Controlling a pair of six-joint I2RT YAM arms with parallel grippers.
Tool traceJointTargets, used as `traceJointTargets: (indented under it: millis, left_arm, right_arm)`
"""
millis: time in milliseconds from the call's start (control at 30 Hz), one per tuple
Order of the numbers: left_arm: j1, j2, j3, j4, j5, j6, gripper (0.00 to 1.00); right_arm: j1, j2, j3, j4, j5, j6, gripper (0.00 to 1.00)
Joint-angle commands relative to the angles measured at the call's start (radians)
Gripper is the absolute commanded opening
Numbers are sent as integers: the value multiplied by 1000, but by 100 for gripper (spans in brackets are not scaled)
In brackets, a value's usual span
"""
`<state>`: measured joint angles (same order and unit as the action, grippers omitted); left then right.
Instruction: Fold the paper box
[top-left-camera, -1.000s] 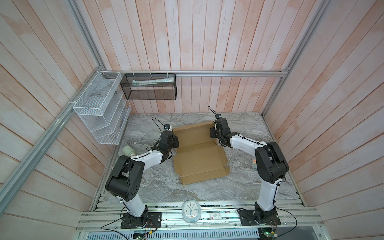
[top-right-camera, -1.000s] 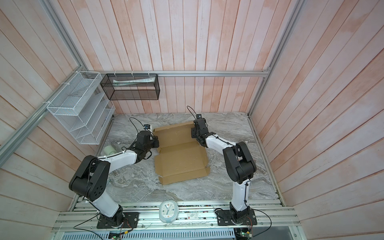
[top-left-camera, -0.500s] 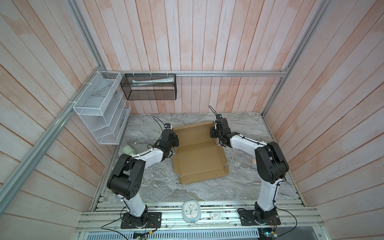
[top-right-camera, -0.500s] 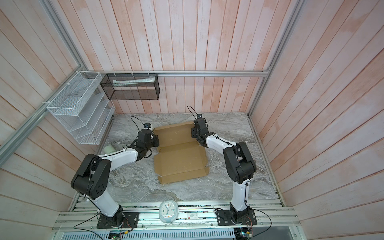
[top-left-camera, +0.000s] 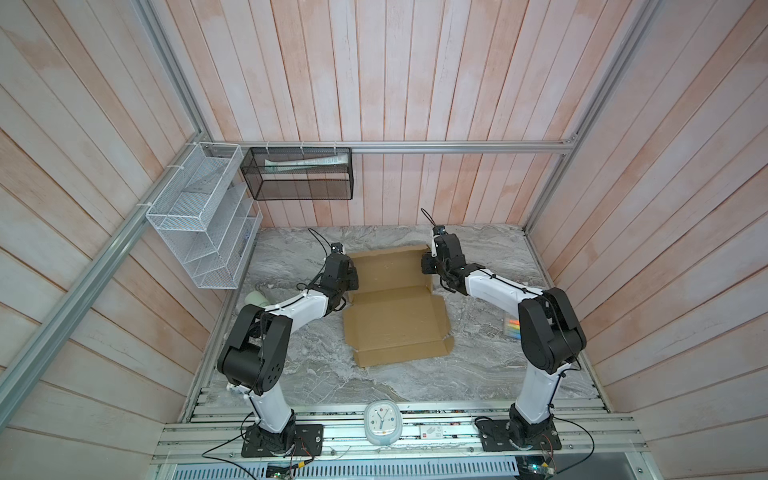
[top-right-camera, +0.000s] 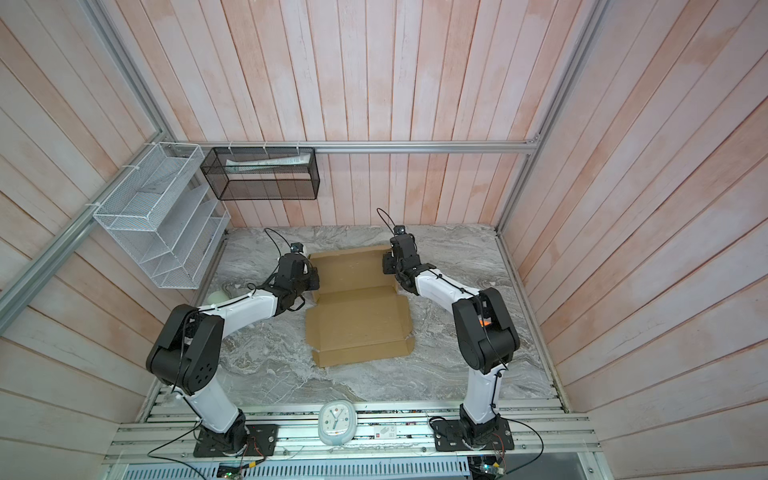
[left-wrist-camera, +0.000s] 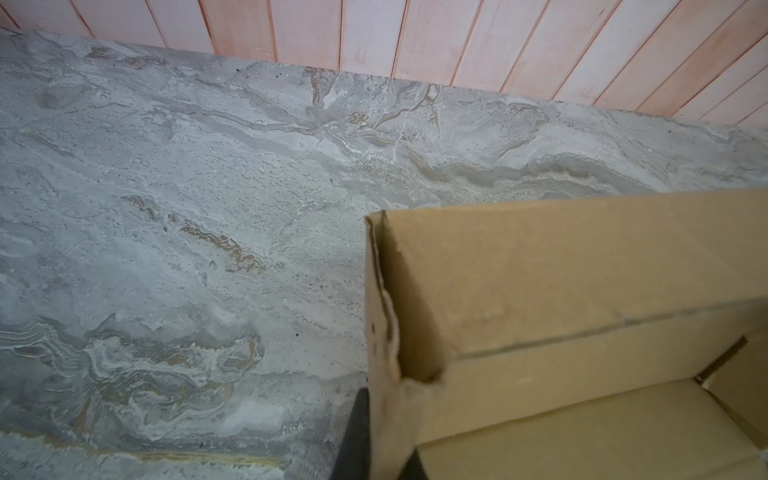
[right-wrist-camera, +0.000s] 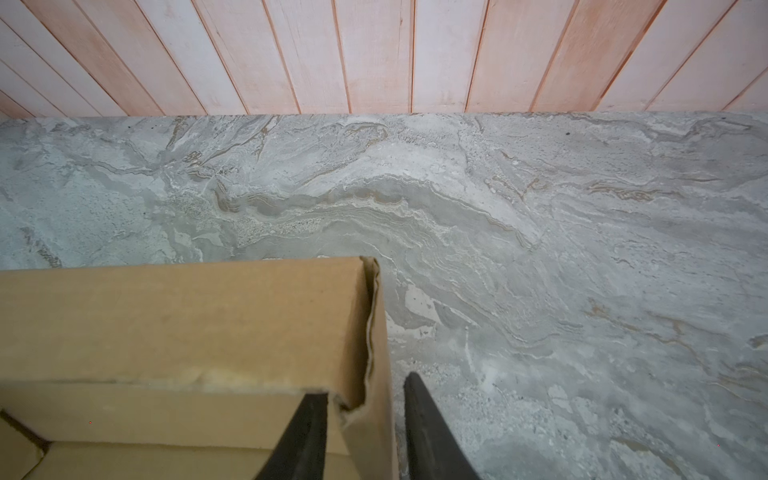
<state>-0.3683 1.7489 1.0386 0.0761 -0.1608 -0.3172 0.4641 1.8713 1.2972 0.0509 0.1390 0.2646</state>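
Cardboard paper box (top-left-camera: 395, 320) on marble table (top-left-camera: 478, 374); clock (top-left-camera: 382, 424) front, black basket (top-left-camera: 297, 174) behind.

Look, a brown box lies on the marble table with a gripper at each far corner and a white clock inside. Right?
Almost. The clock isn't inside the paper box; both top views show it on the metal rail at the front. The paper box does lie on the table, with the left gripper and right gripper at its far corners.
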Motion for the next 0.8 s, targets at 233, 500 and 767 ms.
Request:
traceJointTargets:
  millis: [233,500,767]
  left_arm:
    - [5,30,112,-198,-2,70,0]
    - [8,56,187,-320,16,99,0]
    - [16,117,284,-458,78,122,0]
  right_arm:
    - [-2,-105,-49,-37,-78,-16,36]
    - [-4,-128,-63,-51,-116,-19,36]
    - [-7,-177,-93,-53,-124,-25,36]
